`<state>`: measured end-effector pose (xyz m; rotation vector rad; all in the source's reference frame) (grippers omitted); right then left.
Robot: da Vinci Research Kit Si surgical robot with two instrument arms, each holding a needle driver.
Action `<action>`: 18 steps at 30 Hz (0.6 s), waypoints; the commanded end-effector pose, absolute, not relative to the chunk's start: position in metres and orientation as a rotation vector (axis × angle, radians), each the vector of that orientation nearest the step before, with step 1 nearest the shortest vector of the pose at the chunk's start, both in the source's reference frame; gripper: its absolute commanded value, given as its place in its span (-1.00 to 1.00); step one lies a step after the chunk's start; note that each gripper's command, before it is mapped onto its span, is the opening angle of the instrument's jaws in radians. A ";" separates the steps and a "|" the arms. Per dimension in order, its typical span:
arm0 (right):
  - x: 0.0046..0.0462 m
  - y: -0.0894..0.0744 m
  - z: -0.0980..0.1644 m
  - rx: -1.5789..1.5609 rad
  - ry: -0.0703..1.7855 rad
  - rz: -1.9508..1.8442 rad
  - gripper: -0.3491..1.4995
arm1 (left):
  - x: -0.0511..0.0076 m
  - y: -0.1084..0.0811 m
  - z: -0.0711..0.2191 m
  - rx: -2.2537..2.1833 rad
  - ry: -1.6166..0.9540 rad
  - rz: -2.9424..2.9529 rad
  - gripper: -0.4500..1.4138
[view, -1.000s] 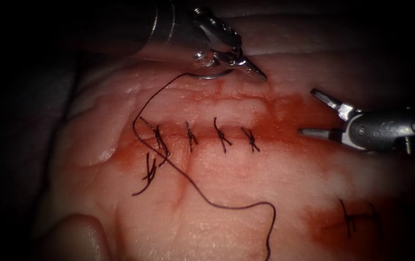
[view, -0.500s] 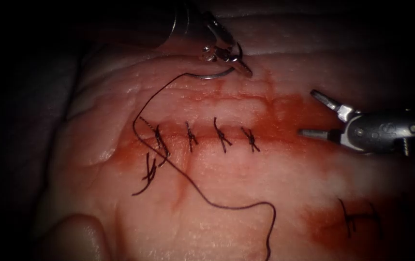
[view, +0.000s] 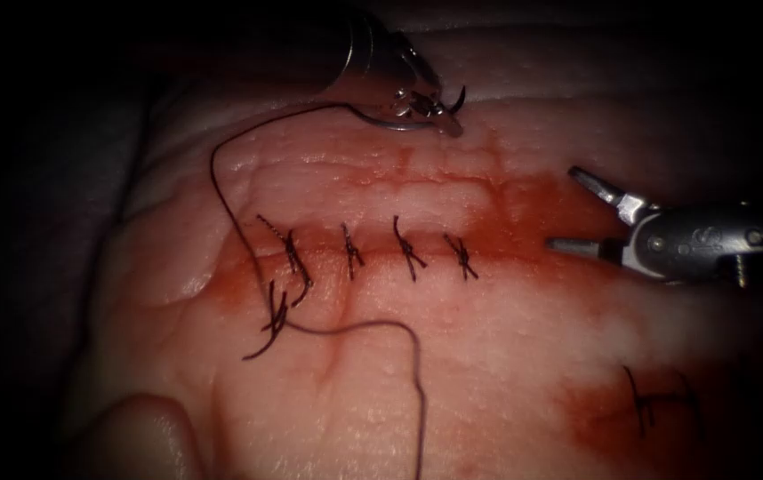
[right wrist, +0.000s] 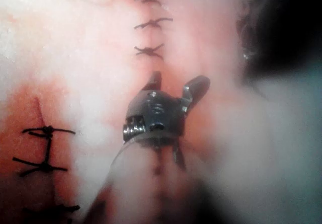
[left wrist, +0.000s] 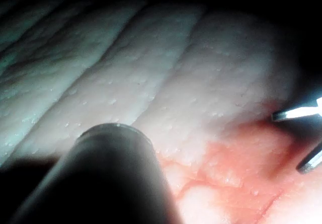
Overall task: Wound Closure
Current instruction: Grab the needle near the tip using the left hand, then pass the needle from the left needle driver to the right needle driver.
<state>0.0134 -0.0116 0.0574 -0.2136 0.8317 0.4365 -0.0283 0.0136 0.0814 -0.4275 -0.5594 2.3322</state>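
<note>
The tissue [view: 506, 356] has a horizontal cut [view: 373, 251] closed by several dark stitches. Behind the cut, my left tool [view: 445, 116] is shut on the curved needle [view: 395, 127] near its pointed end. The needle hangs free of the tissue. Thread [view: 221, 209] runs from the needle's tail leftwards, down past the leftmost stitch, then loops to the front edge. My right tool [view: 564, 207] holds nothing and stands open at the right end of the cut. The right wrist view has the same spread jaws [right wrist: 176, 83] just short of the stitches [right wrist: 151, 22].
A second stitched cut [view: 657, 400] lies at the front right, also seen as dark stitches [right wrist: 45, 148] in the right wrist view. Red fluid [view: 533, 200] stains the tissue around the cut. The left shaft [left wrist: 110, 173] lies over ridged pale tissue [left wrist: 151, 73], with the right tool's fingertips [left wrist: 297, 114] beyond.
My left jaws have closed on the needle and lifted it off the tissue. The thread was drawn up and left, and its front loop shifted left. The right tool has barely moved.
</note>
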 end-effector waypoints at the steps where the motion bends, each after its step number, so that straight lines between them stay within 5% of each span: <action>1: 0.0141 -0.012 0.058 -0.213 0.834 0.436 -0.02 | -0.0287 0.014 0.082 -0.431 -0.563 2.326 -1.00; 18: 0.0119 -0.011 0.058 -0.202 0.792 0.485 -0.06 | -0.0308 0.017 0.071 -0.844 -0.314 2.559 -1.00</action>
